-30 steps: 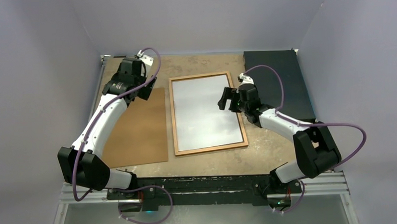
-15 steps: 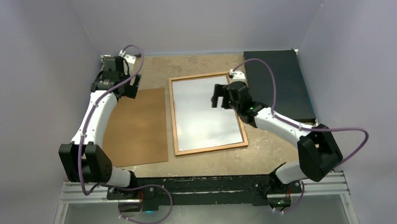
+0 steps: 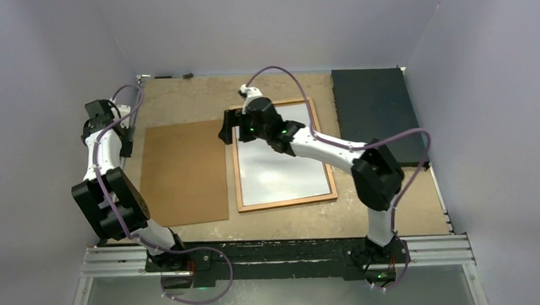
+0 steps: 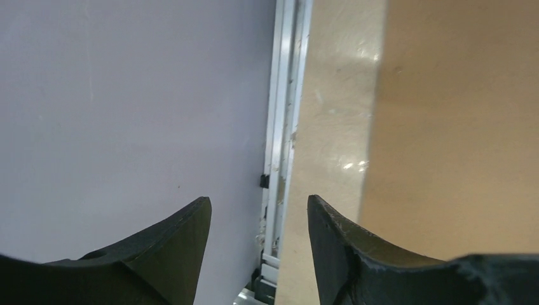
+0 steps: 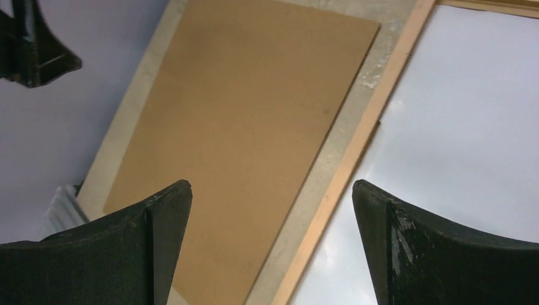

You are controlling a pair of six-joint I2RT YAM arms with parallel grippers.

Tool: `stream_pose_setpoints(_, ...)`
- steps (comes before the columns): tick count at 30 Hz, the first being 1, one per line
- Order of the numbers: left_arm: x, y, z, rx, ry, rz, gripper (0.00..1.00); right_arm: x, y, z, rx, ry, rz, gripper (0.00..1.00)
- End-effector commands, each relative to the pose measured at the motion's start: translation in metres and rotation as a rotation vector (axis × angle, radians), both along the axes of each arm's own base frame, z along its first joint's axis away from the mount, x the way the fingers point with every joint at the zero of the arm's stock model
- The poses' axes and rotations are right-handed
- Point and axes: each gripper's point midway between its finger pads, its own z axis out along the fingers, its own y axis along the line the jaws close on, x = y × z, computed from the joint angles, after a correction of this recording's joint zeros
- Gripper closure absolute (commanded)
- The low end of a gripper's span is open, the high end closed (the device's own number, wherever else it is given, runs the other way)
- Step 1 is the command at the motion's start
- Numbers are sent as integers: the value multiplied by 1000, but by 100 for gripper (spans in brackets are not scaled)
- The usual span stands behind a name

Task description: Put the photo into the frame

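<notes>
Found tan mottled table (image 3: 278, 84) closed in by pale lilac walls (image 3: 263, 30) on the left, far and right sides, with a metal rail (image 4: 283, 127) along the left edge. Noted bare strips of tabletop along the far and near sides, open for movement. Found large rectangular picture frame with thin orange-brown wooden edges (image 3: 288, 175) lying flat at table centre, slightly skewed. Found plain brown fibreboard backing (image 3: 183, 172) lying flat just left of it, parted from it by a narrow strip of bare table, not touching. Found dark black rectangular slab (image 3: 374, 115) at the far right corner, apart from the frame. Observed right gripper (image 3: 226, 131) hanging over that narrow strip at the frame's far left corner, jaws spread wide, nothing between them. Observed left gripper (image 4: 257, 204) over the table's left edge beside the backing, fingers parted with a clear gap, holding nothing. Compared with a second earlier: right gripper carried from the frame's right edge across to its left; left gripper drawn back from the backing's far edge to the table's left margin; frame, backing and slab unmoved. Inspected frame's inner surface: pale grey-white, glossy, a cloudy brighter patch toward the near end; unable to tell glass from print.
</notes>
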Motion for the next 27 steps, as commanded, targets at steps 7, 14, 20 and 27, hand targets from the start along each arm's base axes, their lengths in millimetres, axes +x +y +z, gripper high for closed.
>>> stream_pose_setpoints(7, -25, 20, -55, 66, 67, -18, 57, -48, 72, -52, -223, 63, -42, 2)
stream_pose_setpoints(14, -33, 19, -95, 43, 102, 15, 64, -43, 80, -103, -351, 129, -102, 2)
stream_pose_setpoints(20, -35, 13, -120, -9, 105, 26, 69, -42, 73, -121, -390, 138, -151, 2)
stream_pose_setpoints(27, -35, 0, -143, -94, 108, 35, 73, -48, 82, -140, -387, 190, -127, 2)
